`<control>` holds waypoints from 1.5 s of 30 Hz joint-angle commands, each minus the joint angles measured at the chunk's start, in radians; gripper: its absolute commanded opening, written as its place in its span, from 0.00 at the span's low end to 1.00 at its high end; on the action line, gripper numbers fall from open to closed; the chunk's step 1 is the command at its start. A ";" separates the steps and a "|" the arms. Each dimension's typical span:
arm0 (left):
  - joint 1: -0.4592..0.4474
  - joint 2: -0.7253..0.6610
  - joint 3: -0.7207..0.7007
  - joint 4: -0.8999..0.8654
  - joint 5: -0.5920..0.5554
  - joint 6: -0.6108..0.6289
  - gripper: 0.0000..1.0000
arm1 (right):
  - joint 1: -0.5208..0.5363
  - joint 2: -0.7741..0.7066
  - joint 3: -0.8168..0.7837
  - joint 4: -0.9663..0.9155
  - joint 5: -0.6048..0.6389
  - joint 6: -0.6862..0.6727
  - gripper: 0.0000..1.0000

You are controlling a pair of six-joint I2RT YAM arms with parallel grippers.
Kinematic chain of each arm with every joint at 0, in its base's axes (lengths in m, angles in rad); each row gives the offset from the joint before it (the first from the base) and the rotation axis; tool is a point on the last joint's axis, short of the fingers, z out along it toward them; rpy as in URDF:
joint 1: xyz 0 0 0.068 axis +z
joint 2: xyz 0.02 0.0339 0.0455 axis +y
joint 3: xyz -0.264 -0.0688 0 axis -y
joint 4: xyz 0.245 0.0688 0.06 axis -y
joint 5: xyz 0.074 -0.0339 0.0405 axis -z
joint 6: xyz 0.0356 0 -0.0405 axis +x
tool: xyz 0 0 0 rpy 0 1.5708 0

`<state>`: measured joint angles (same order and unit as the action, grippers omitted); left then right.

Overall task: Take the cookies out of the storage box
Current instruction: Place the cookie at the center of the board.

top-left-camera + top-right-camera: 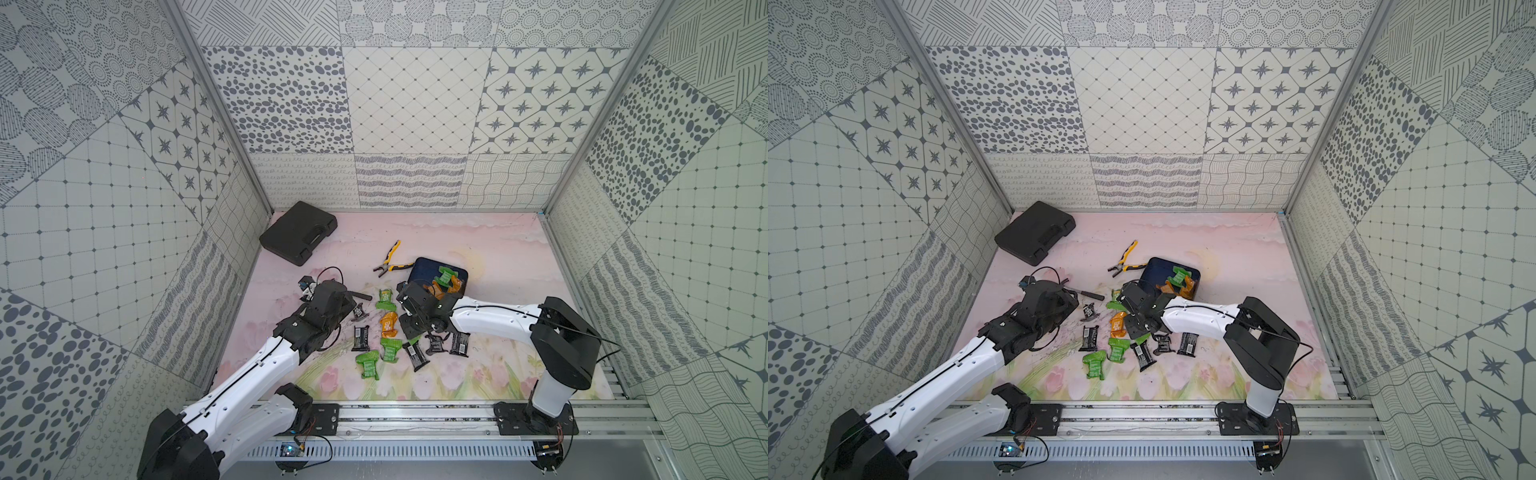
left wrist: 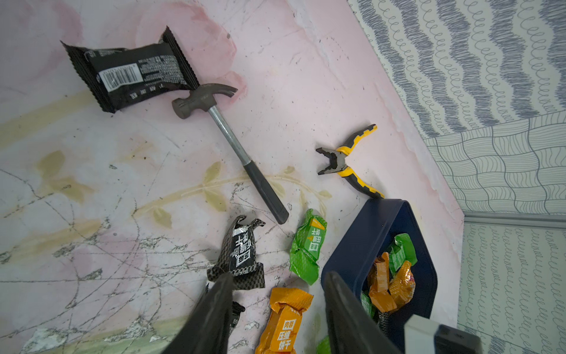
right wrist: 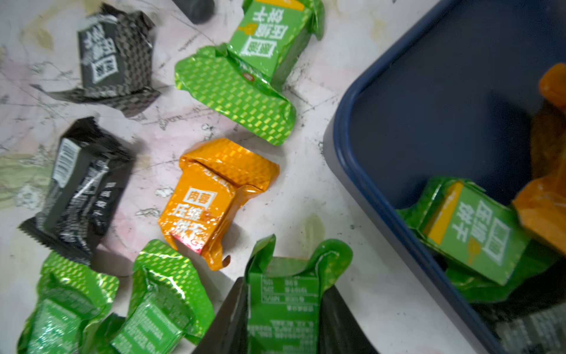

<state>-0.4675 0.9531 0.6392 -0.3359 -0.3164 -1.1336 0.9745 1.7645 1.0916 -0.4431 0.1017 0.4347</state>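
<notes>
Green packet, nearest the right wrist lens: you have it pinched across its flat body between the two black fingers of the right gripper. The jaws are closed to the packet's width, and its crimped foil ears stick up past the tips. Gripping the stiff block rather than the loose ends looks the sounder hold, as the foil is slick and crinkly.

Storage box: right of centre in both top views. It is navy and shallow with rounded corners and smooth matte walls, and it sits flat on the mat. The right gripper is at its lower left corner. The wrist view shows it over bare mat outside the rim, so I judge the packet clear of the box and due for release.

Cookies outside the box: a loose scatter at centre frame, below and left of the box. They are green, orange and black in diamond-embossed foil, each a small block with flared ends. In the box, a green one and orange ones are bunched in its lower right part. You cannot get a count from these views.

Left gripper: jaws apart, nothing between them. An orange packet lying on the mat shows through the gap. The gripper hangs left of the scatter beside the hammer, probably parked clear of your right arm. Pliers lie just beside the box.
</notes>
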 commanded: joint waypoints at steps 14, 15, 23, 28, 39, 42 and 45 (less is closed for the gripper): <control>0.004 0.042 0.038 0.022 0.058 0.077 0.52 | -0.019 0.098 0.093 0.008 0.042 -0.040 0.52; 0.004 0.047 0.041 0.027 0.064 0.086 0.53 | -0.019 0.089 0.091 0.009 0.037 -0.040 0.54; 0.004 0.094 0.100 0.089 0.147 0.230 0.54 | -0.027 -0.081 0.082 -0.006 -0.008 0.000 0.59; 0.004 0.169 0.191 0.097 0.242 0.328 0.57 | -0.093 -0.204 0.068 -0.057 0.000 0.020 0.59; -0.199 0.464 0.470 0.018 0.244 0.300 0.61 | -0.357 -0.409 -0.041 -0.152 -0.003 -0.025 0.59; -0.256 0.569 0.587 -0.052 0.235 0.252 0.63 | -0.411 -0.451 -0.066 -0.175 0.014 -0.021 0.59; -0.294 0.676 0.702 -0.128 0.237 0.179 0.66 | -0.459 -0.497 -0.101 -0.184 0.027 -0.008 0.59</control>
<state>-0.7059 1.5093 1.2018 -0.3382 -0.0978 -0.8787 0.5415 1.3174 1.0122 -0.6117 0.1070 0.4294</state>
